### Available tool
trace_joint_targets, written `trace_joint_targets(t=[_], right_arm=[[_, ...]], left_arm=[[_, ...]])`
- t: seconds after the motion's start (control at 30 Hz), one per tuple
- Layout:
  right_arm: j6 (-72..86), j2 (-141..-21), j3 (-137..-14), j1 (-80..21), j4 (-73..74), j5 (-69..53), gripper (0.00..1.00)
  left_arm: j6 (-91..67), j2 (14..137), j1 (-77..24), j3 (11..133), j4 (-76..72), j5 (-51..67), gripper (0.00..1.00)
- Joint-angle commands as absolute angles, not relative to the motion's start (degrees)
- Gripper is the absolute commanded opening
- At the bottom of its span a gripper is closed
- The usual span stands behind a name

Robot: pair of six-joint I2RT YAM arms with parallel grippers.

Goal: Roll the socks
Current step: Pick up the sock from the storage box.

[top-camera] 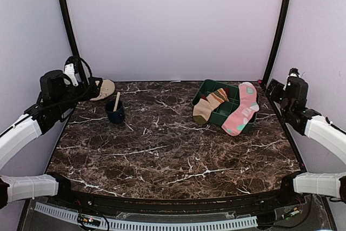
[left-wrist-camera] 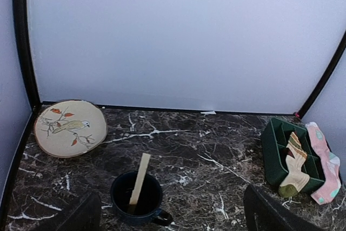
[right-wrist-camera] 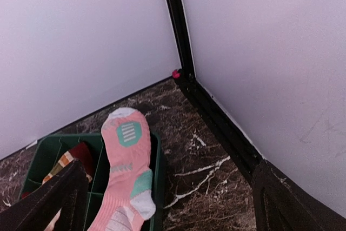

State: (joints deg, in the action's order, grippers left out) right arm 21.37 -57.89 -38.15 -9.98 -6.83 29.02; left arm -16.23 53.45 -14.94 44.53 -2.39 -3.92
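pink sock, tan sock draped over half-hidden green tray, left hand, right hand both released

Soft, even light — faint blur

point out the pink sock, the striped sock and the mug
pink-and-mint fabric sock [top-camera: 241, 109]: top view, its middle
tan striped fabric sock [top-camera: 204, 111]: top view, its foot
dark blue round mug [left-wrist-camera: 132, 220]: left wrist view, its wall
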Motion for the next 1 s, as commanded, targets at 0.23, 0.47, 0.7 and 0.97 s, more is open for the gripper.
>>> trace_joint_targets(t=[0.23, 0.47, 0.7, 0.97], right_arm=[[24.5, -57.8, -38.1, -7.7, -13.6, 11.0, 0.80], [26.7, -64.8, -44.8, -17.0, 2.0, 17.7, 0.69], [30.6, -68.6, -49.0, -20.4, 14.0, 19.3, 0.66], [38.9, -66.2, -45.0, -25.3, 16.9, 16.8, 0.66]], left_arm=[[-8.2, 68.1, -39.9, 56.9, 2.3, -13.9, 0.95], [-10.8, 83.2, -48.8, 66.3, 2.3, -15.8, 0.91], [-13.3, 97.2, -49.2, 79.6, 7.1, -13.5, 0.87], [-15.8, 110.4, -47.9, 94.3, 11.5, -8.2, 0.86]])
